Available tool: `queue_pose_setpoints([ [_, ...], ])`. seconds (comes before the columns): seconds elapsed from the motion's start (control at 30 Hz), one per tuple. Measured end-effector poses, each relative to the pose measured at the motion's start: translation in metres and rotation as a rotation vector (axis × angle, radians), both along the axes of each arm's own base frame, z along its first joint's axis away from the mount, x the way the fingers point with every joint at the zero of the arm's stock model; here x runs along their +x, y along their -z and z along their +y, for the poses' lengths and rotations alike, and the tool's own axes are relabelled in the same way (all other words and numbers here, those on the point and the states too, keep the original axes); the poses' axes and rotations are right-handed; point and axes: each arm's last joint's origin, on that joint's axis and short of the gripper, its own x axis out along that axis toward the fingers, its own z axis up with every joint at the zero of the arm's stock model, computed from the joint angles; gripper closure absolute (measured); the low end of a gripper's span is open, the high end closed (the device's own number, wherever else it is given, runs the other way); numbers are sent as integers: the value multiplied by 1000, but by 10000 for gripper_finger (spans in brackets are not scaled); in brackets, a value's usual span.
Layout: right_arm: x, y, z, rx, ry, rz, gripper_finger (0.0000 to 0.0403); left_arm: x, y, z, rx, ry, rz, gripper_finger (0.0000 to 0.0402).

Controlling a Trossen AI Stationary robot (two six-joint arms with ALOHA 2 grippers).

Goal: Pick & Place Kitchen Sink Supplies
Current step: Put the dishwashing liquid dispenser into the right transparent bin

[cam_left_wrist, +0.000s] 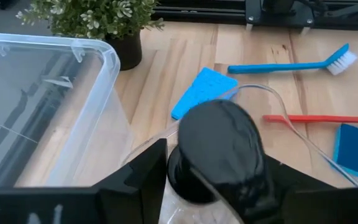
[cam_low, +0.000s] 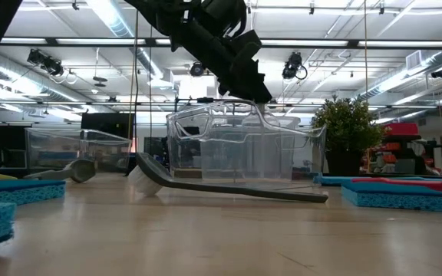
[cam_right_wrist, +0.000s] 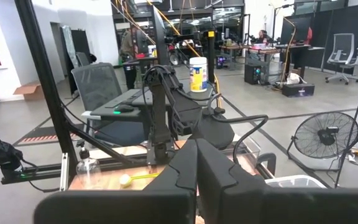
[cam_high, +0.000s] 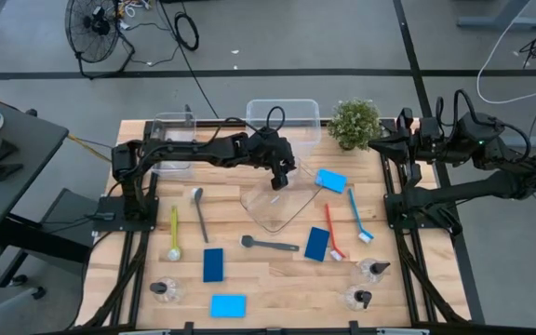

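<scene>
Pump bottle pinched in left gripper over tray; right gripper closed.

Tray hemmed: bin behind, sponge right; grey brush in front.

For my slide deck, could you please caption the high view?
Left gripper holds a pump bottle above the clear tray; sponges and brushes lie scattered on the table; right arm waits folded.

No text, label, brand, number or sign can be read anywhere here.
</scene>
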Motion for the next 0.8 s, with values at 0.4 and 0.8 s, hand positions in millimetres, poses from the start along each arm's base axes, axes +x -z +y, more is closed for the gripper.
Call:
queue_pose_setpoints([
  [0.4, 0, 0, 0, 0, 0, 0, 396, -1, 0, 0, 5, 1, 4, 161],
  [0.8, 0, 0, 0, -24, 0, 2, 396, -25, -9, -3, -17, 13, 175, 158],
])
